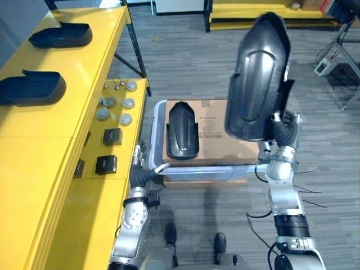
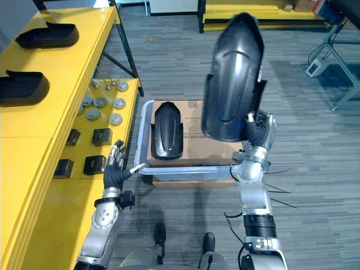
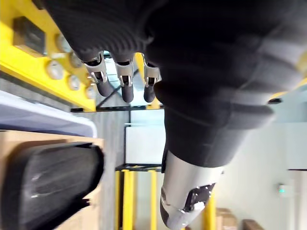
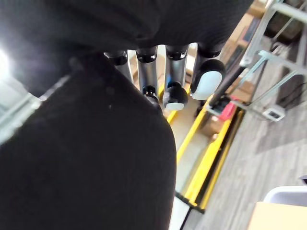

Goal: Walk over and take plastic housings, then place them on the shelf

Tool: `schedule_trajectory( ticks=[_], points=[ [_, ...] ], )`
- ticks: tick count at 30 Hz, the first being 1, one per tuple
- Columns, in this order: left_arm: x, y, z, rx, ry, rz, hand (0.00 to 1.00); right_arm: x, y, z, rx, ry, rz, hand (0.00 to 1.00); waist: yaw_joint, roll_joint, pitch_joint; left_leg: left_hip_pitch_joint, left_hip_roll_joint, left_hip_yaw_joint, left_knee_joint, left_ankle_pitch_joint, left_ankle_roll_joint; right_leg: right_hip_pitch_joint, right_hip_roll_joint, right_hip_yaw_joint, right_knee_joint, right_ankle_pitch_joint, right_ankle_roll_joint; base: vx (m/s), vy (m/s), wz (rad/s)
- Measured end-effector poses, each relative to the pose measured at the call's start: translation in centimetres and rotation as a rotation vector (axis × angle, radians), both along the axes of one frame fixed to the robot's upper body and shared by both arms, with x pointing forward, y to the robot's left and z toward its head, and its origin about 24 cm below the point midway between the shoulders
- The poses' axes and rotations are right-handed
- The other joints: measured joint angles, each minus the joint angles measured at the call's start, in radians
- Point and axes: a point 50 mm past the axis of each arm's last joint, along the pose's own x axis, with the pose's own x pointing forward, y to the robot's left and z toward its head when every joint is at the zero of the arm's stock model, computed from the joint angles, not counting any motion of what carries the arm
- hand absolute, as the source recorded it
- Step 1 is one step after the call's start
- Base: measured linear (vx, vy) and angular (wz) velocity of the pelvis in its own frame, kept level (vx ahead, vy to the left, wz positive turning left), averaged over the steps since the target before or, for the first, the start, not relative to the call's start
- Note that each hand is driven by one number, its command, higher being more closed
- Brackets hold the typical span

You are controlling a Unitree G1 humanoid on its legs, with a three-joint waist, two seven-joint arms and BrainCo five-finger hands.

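Black plastic housing [image 2: 233, 79], held upright in the curled fingers of the right hand [image 2: 260, 129], should swing left steadily and come over the grey bin, for the left hand to grip it too, while the left hand [image 2: 115, 166], fingers relaxed and empty, hangs by the grey bin [image 2: 143, 121].

Yellow shelf [image 1: 84, 67], two black housings [image 1: 31, 89] on top
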Motion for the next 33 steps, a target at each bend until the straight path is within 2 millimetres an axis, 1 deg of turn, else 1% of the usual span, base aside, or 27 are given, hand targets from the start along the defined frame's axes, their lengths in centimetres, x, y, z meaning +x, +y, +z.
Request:
schedule_trajectory(
  ticks=[1,5,11,12,15,19,23,27,30,31,33],
  points=[
    [0.3,-0.6,0.6,0.007,-0.026,-0.014,0.0,0.0,1.2,-0.2,-0.004,0.011,0.037,1.0,0.004,-0.001,-0.01,0.004,0.0,0.0,0.0,0.0,0.0,0.0,0.0,0.0,0.0,0.0,0.0,-0.03,0.017,0.0],
    [0.3,-1.8,0.8,0.015,-0.031,-0.045,0.0,-0.4,3.8,-0.8,-0.04,0.036,0.126,1.0,0.005,-0.005,-0.032,0.003,0.0,0.002,0.0,-0.003,-0.005,0.0,0.0,0.001,-0.004,0.001,-0.002,-0.01,0.005,0.0],
    [0.4,-3.2,0.9,0.01,-0.027,-0.104,0.0,-0.9,6.0,-1.3,-0.135,0.051,0.206,1.0,0.004,-0.015,-0.055,0.004,0.0,0.006,0.0,-0.003,-0.004,0.0,0.0,0.003,-0.006,0.005,-0.002,0.0,0.004,-0.01],
    [0.5,-3.7,1.1,-0.015,-0.032,-0.133,0.0,-1.0,6.7,-1.4,-0.157,0.058,0.242,1.0,0.004,-0.016,-0.065,0.004,0.0,0.007,0.0,-0.001,-0.002,0.0,0.0,0.003,-0.006,0.006,-0.002,0.0,0.0,0.0],
    [0.6,-3.8,1.2,-0.068,-0.029,-0.144,0.0,-1.1,6.8,-1.5,-0.178,0.064,0.244,1.0,0.005,-0.016,-0.081,0.005,-0.001,0.006,0.0,0.0,0.0,0.001,0.0,0.003,-0.006,0.005,-0.002,0.0,0.0,0.0],
    [0.7,-3.8,1.1,-0.106,-0.017,-0.156,0.0,-1.1,7.0,-1.7,-0.21,0.065,0.253,1.0,0.003,-0.018,-0.084,0.009,-0.001,0.007,0.0,0.0,0.0,0.005,0.001,0.003,-0.005,0.005,-0.002,0.0,0.0,0.0],
    [0.7,-3.8,0.7,-0.109,0.006,-0.174,0.0,-1.1,6.7,-2.4,-0.249,0.091,0.256,1.0,0.003,-0.018,-0.109,0.01,-0.001,0.007,-0.001,0.0,0.0,0.006,0.001,0.003,-0.005,0.005,-0.002,0.0,0.0,0.0],
    [0.6,-4.0,0.4,-0.143,0.022,-0.193,0.0,-1.0,6.5,-3.0,-0.267,0.116,0.256,1.0,0.003,-0.019,-0.11,0.018,-0.001,0.006,-0.001,0.0,0.0,0.014,0.001,0.003,-0.006,0.002,-0.007,0.0,0.0,0.0],
    [0.8,-3.9,-0.7,-0.187,0.079,-0.202,0.0,-1.0,6.4,-3.1,-0.282,0.117,0.261,1.0,0.003,-0.019,-0.119,0.019,-0.001,0.006,-0.001,-0.003,-0.005,0.014,0.001,0.004,-0.007,0.001,-0.006,0.0,0.0,0.0],
    [0.8,-3.8,-1.1,-0.193,0.101,-0.205,1.0,-1.1,6.6,-3.2,-0.294,0.119,0.27,1.0,0.003,-0.02,-0.127,0.018,-0.001,0.006,-0.001,-0.003,-0.005,0.014,0.001,0.004,-0.007,0.001,-0.006,0.0,0.0,0.0],
    [0.7,-4.2,-1.7,-0.181,0.138,-0.25,1.0,-1.5,7.4,-3.5,-0.311,0.123,0.31,1.0,0.001,-0.02,-0.14,0.018,-0.001,0.007,-0.001,-0.003,-0.005,0.014,0.001,0.005,-0.008,0.0,-0.005,0.0,0.0,0.0]
  ],
)
